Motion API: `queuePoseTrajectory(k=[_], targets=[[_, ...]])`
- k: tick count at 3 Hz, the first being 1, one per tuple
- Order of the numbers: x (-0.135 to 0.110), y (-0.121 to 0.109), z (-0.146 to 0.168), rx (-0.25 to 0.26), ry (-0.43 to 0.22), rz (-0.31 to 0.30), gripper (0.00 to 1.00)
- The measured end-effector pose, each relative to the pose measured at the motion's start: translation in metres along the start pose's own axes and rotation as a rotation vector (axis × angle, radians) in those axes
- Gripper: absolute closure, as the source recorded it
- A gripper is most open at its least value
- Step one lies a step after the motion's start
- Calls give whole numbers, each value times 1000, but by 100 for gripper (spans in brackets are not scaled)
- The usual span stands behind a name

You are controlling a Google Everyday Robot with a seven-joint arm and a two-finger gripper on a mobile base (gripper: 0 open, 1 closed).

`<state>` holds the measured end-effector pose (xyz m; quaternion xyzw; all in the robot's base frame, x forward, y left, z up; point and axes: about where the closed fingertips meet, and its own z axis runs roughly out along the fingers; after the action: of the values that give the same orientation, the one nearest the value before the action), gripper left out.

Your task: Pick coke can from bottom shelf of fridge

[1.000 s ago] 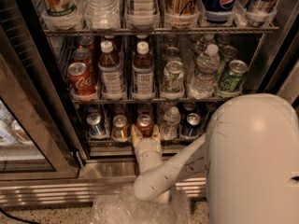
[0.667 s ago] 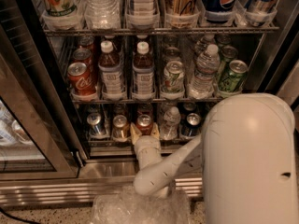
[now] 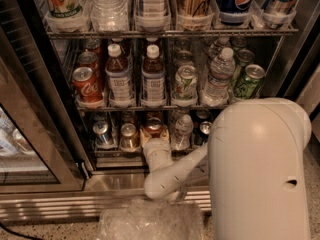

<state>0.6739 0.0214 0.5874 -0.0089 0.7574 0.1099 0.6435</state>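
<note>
The fridge [image 3: 60, 149] stands open with a dark interior and wire racks. On the bottom shelf [image 3: 115, 153] stand a blue can [image 3: 103, 134], a gold-brown can [image 3: 129, 137], a reddish can with a silver top that looks like the coke can [image 3: 154, 126], a small water bottle [image 3: 182, 132] and a dark can [image 3: 204, 130]. My gripper [image 3: 155, 143] reaches into the bottom shelf right at the front of the reddish can. Its white wrist covers the can's lower part. The arm's large white housing [image 3: 260, 169] fills the lower right.
The middle shelf holds red cola cans [image 3: 87, 84] at left, two brown bottles [image 3: 153, 76], a green-white can [image 3: 186, 82], a water bottle [image 3: 219, 76] and a green can [image 3: 248, 81]. The glass door [image 3: 25, 134] hangs open at left. A clear plastic cover [image 3: 150, 221] lies on the floor.
Almost nothing: the arm's big housing has shifted slightly left and up, and the gripper stays at the reddish can on the bottom shelf.
</note>
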Motion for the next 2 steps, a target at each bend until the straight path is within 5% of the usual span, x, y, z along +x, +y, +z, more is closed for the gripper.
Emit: queuePoseTrajectory(k=[2], targets=[[0,0,-1,0,0,0,99]])
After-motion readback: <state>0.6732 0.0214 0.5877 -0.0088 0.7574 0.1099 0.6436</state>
